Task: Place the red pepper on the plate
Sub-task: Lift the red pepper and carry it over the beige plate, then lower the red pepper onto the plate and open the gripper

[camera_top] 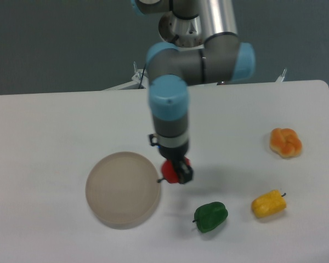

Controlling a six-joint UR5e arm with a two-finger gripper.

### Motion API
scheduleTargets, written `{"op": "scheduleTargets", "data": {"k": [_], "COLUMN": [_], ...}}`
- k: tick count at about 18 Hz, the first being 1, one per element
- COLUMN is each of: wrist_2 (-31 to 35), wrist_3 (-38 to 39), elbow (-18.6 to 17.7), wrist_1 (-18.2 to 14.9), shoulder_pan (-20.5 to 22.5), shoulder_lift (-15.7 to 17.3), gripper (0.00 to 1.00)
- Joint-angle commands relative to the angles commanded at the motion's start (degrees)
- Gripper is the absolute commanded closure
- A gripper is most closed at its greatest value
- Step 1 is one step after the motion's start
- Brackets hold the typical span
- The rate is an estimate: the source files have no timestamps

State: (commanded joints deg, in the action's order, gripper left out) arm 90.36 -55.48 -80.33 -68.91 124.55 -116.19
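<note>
My gripper (174,172) is shut on the red pepper (171,171), a small glossy red fruit held well above the table. It hangs right beside the right rim of the plate (123,189), a round beige disc lying left of centre near the front. The arm comes down from above and its fingers hide part of the pepper.
A green pepper (210,216) lies near the front, right of the plate. A yellow pepper (268,203) sits further right. An orange knotted bun (285,142) rests at the right side. The robot base (181,33) stands behind the table.
</note>
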Motion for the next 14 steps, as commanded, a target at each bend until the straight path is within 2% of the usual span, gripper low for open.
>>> {"op": "scheduleTargets", "data": {"k": [2, 3, 6, 11, 14], "wrist_2": [-2.02, -3.85, -9.13, -9.32, -9.58], "wrist_3": [3.52, 4.58, 6.96, 6.35, 5.74], "elbow": [-0.09, -0.35, -2.8, -2.99, -3.34], "wrist_1": [0.35, 1.66, 8.86, 11.16, 15.02], "shoulder_pan": [-0.88, -0.97, -0.97, -1.32, -1.68], "shoulder_lift": [-0.61, -0.88, -1.49, -3.77, -5.27], "gripper": [0.59, 0.59, 0.59, 0.59, 0.59]}}
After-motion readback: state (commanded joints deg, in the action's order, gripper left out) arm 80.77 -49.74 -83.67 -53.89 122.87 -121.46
